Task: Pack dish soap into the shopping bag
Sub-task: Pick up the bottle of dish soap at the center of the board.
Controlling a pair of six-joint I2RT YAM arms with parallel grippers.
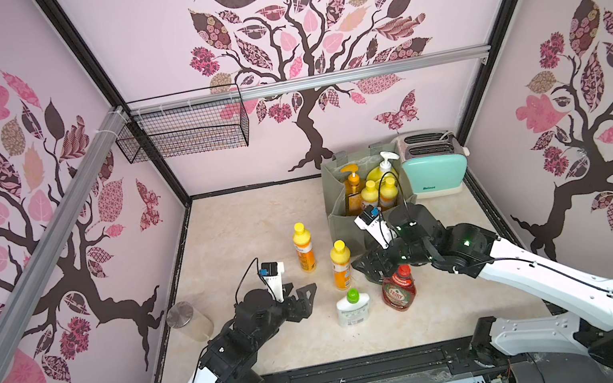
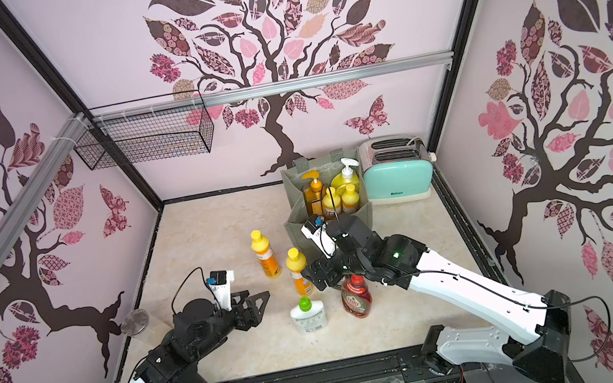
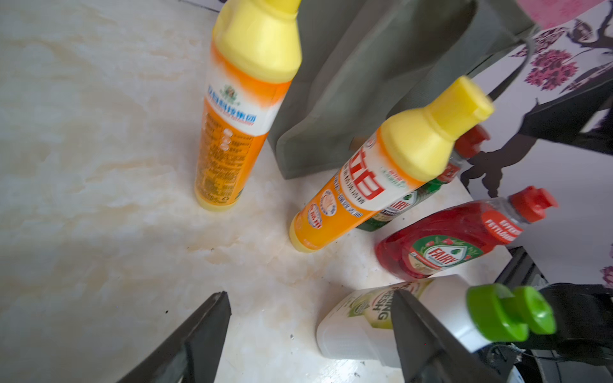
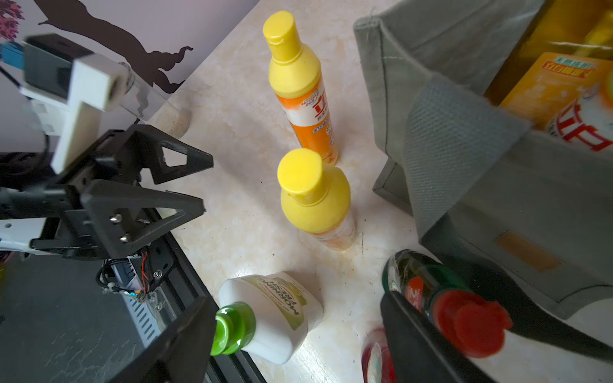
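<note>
- The right gripper [image 4: 295, 300] hangs low with its jaws spread wide and empty, just beside the green Fairy bottle [image 4: 411, 272] and the red Fairy bottle [image 1: 399, 291].
- The left gripper [image 4: 208, 184] is also spread and empty, near the white green-capped bottle [image 1: 352, 309].
- Two small orange bottles [image 1: 303, 250] [image 1: 341, 264] stand upright between the grippers.
- Behind them, the grey-green shopping bag [image 1: 343, 220] holds an orange pump bottle [image 1: 352, 189], a big yellow pump bottle [image 1: 379, 172] and two more small bottles [image 1: 369, 192].
</note>
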